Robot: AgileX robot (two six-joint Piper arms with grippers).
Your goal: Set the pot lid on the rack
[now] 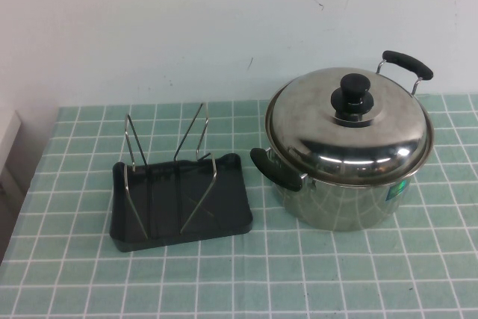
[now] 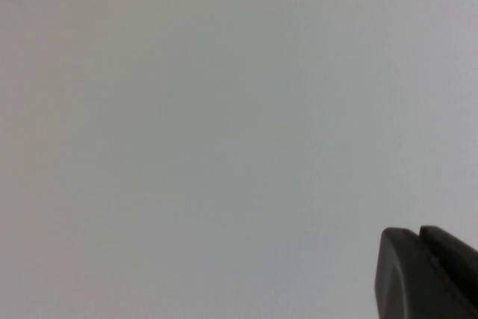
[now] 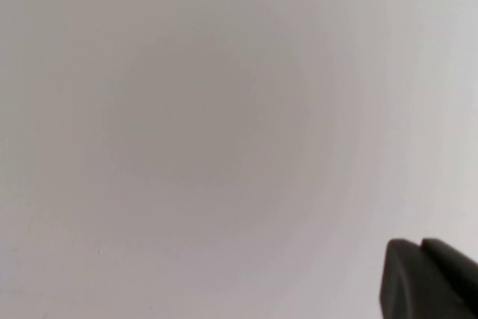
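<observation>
Neither claw appeared in the high view. In the left wrist view, only a dark corner of the left claw showed at the lower right of the frame, against a blank pale surface; whether it was released or clenched could not be told. The right wrist view gave the same: a dark piece of the right claw at the lower right, with plain pale background behind it and its state not readable.

On the worktop, covered in a green cloth with a white grid, the pot lid sat closed on the pot at the right of the frame. Its black knob stood at the centre of the dome. One black pot handle pointed toward the lower left, toward the rack, and the other stood at the upper right near the wall.

The rack lay at centre left, near the pot but apart from it, a narrow strip of cloth between its right edge and the nearer handle. Its wire loops stood upright and leaned a little.

Open cloth ran along the whole lower part of the frame and to the left of the rack. The worktop's far edge met a white wall just behind both things, and its left edge fell away at the left of the frame.

A small green label showed on the pot's side at the lower right; its writing could not be read.
</observation>
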